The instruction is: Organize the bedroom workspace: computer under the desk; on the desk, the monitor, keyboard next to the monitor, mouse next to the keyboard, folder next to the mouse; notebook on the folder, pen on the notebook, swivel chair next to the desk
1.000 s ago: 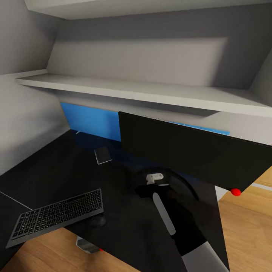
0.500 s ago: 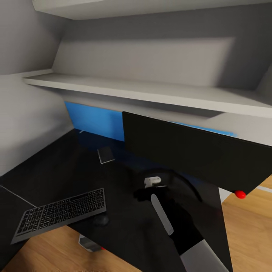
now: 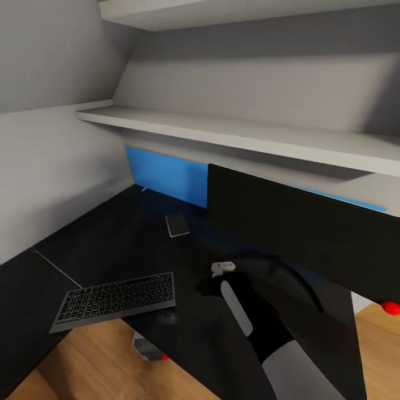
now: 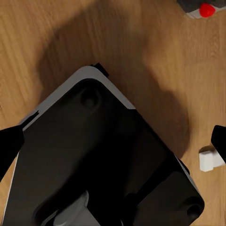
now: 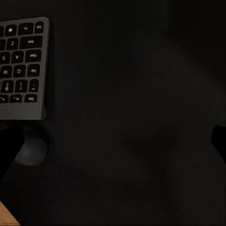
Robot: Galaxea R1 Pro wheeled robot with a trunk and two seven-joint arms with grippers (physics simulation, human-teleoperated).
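Head view: monitor (image 3: 300,233), keyboard (image 3: 116,300), mouse (image 3: 166,318) on desk (image 3: 100,250); computer (image 3: 149,350) beneath. Right gripper (image 5: 113,146) spread above desk, left gripper (image 4: 113,141) spread above floor (image 4: 155,52).

Lower shelf (image 3: 250,136): long white board on the back wall, running from the left corner to the right edge of the head view; it casts a dark band of shadow beneath.

Upper shelf (image 3: 222,11): white, underside only, at the top of the head view.

Wall (image 3: 50,166): plain grey; the left wall meets the back wall at a corner, and the upper part slopes.

Floor (image 3: 94,355): light wood planks with visible grain; in the left wrist view (image 4: 141,37) it carries a broad soft shadow.

Block (image 4: 210,159): small, white, on the floor.
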